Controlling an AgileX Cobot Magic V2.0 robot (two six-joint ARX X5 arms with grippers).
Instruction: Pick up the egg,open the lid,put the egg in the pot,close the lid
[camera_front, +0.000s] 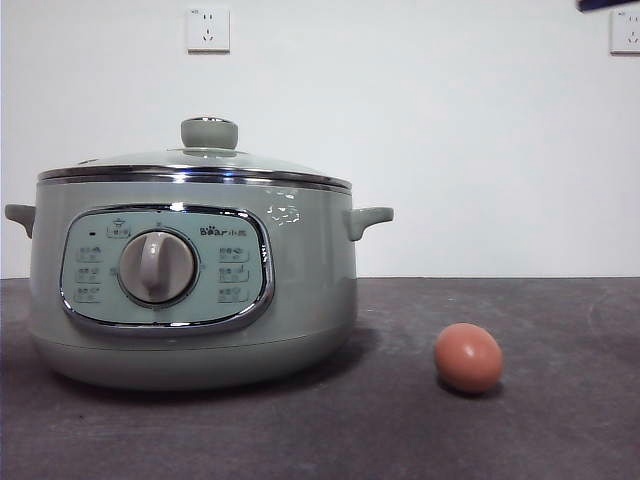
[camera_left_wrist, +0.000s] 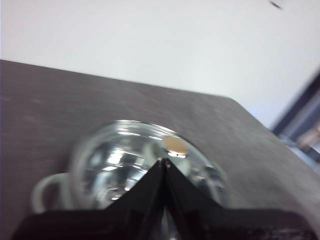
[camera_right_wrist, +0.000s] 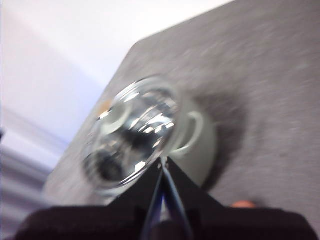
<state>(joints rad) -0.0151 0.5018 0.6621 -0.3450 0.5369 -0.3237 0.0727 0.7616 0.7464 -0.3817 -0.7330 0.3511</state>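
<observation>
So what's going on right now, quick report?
Left gripper and right gripper shut, empty, above the table. Egg on table beside pot; lid on. Nothing in the way.

pot (camera_front: 190, 300): sage-green, upright, dial facing front; lid (camera_front: 200, 165): glass, steel-rimmed, seated closed on pot; egg (camera_front: 468, 357): brown-orange, lying on its side right of pot, apart

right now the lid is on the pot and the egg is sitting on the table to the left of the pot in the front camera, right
Not quite. The lid is on the pot, and the egg does sit on the table, but the front view shows it to the right of the pot, not the left, standing apart from it.
</observation>
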